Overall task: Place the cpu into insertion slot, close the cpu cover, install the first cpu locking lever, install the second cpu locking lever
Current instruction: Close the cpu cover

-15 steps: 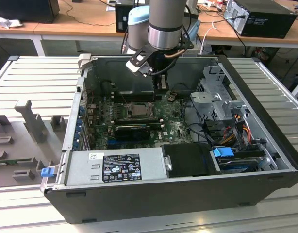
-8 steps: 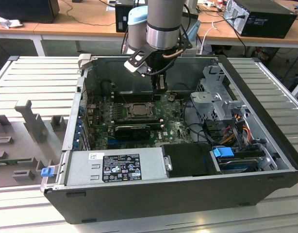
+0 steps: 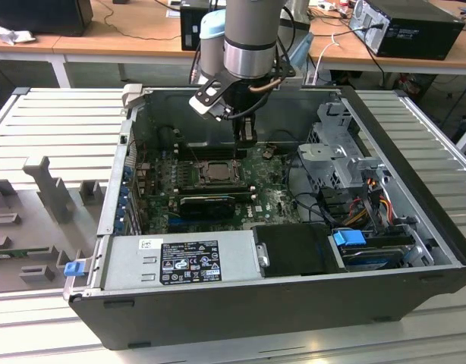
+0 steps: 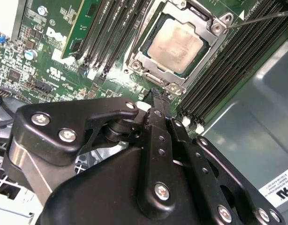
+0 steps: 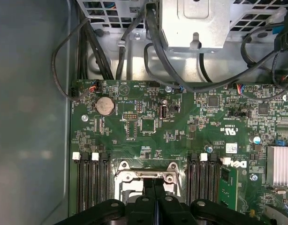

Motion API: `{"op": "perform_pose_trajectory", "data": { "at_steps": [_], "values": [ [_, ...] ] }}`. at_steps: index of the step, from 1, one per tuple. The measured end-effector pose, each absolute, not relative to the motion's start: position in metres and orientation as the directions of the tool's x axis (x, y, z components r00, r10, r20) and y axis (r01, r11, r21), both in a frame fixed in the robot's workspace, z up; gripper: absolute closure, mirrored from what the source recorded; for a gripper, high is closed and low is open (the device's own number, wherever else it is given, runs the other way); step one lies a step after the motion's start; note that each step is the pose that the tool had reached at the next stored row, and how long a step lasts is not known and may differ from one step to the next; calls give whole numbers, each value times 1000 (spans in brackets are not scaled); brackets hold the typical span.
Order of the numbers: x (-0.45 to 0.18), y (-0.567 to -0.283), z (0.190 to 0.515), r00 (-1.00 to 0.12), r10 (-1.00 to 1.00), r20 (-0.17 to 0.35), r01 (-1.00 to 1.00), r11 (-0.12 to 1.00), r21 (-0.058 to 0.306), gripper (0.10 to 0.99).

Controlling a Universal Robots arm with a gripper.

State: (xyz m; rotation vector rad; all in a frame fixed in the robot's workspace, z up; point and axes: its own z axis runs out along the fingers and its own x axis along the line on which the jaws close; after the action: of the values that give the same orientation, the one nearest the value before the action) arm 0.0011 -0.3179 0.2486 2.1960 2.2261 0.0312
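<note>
1. One cpu (image 4: pixel 174 42) lies flat in the insertion slot (image 3: pixel 218 171). Its pale silver-grey top is square and slightly scuffed.
2. All four of its edges sit under the cpu cover (image 4: pixel 153 70), a dull silver frame lying down around the chip, which shows through the window.
3. A thin metal lever (image 4: pixel 261 17) runs out from one corner of the cover, over the memory slots (image 4: pixel 228 70). I cannot tell if it is latched.
4. Long black memory slots flank the socket on two sides, leaving narrow strips of green motherboard (image 5: pixel 181 122) between.
5. The gripper (image 4: pixel 155 96) has its fingers pressed together, holding nothing. Its tip is just beside one edge of the cover; contact cannot be judged.
6. Beyond the slots stands the grey wall of the computer case (image 4: pixel 256 122), near the gripper's side.
7. In the exterior view the arm reaches down through the case's open side, with the drive cage (image 3: pixel 339 159) well apart on the exterior view's right.
</note>
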Motion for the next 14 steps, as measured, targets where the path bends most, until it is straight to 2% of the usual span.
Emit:
{"op": "perform_pose_trajectory", "data": {
  "at_steps": [14],
  "values": [
    [-34, -318, 231, -30, 1000, 4, 999, 30, 24, 980]
  ]
}}
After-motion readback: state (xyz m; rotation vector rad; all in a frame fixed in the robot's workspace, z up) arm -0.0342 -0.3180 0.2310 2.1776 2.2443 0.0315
